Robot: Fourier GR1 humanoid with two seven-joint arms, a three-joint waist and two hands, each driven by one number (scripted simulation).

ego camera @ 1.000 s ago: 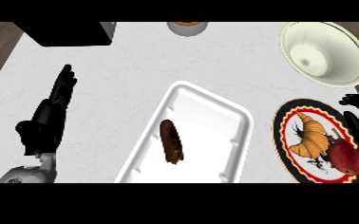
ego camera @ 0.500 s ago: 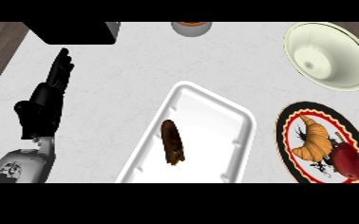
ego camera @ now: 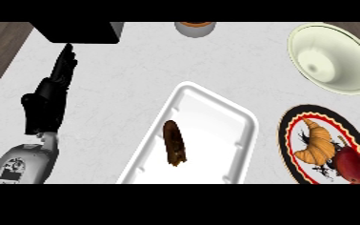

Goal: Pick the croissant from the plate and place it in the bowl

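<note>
Task not begun, judging from layout: pick and place both left.
Croissant (ego camera: 317, 144) still on plate (ego camera: 294, 124), lower right, red item (ego camera: 347, 161) just beside it.
White tray (ego camera: 232, 114) mid desk (ego camera: 141, 76), holds dark brown stick-like piece (ego camera: 174, 142).
Left hand (ego camera: 49, 95) at left, fingers straight, released, grasping nothing.
Right hand not visible.
Bowl (ego camera: 345, 83) far right, nothing inside.
Orange-rimmed container (ego camera: 195, 27) and black box (ego camera: 77, 31) at far edge.

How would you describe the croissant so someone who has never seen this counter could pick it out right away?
Look to the counter's right edge, below the cream bowl, for the round plate with a black and red rim. The croissant lies on it: a golden-brown crescent, paler than the dark stick in the white tray and unlike the red fruit beside it.
</note>
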